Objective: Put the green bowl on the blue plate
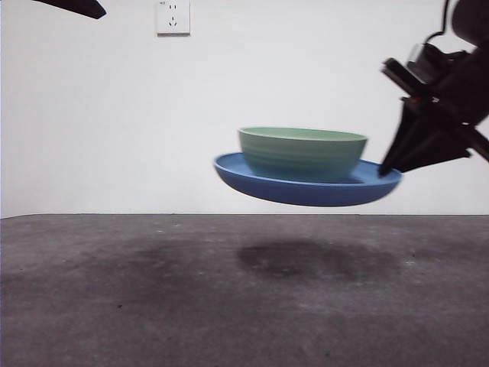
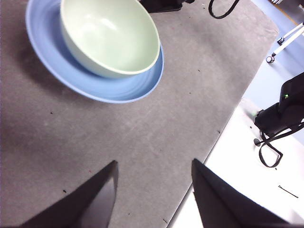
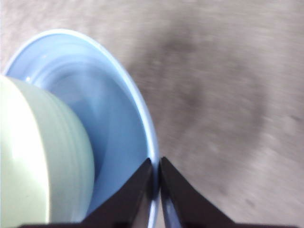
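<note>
The green bowl [image 1: 302, 153] sits inside the blue plate [image 1: 252, 174], and both hang level above the table [image 1: 153, 290]. The right gripper [image 3: 156, 166] is clamped on the plate's rim, bowl just beyond its jaws. The left gripper [image 2: 152, 173] waits spread and empty, well apart.

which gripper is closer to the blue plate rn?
Right. The right gripper is clamped on the blue plate rim, holding it off the table; the left gripper hangs open, apart from it.

Dark grey mat-covered table [image 1: 153, 306], shadow-smudged
</note>
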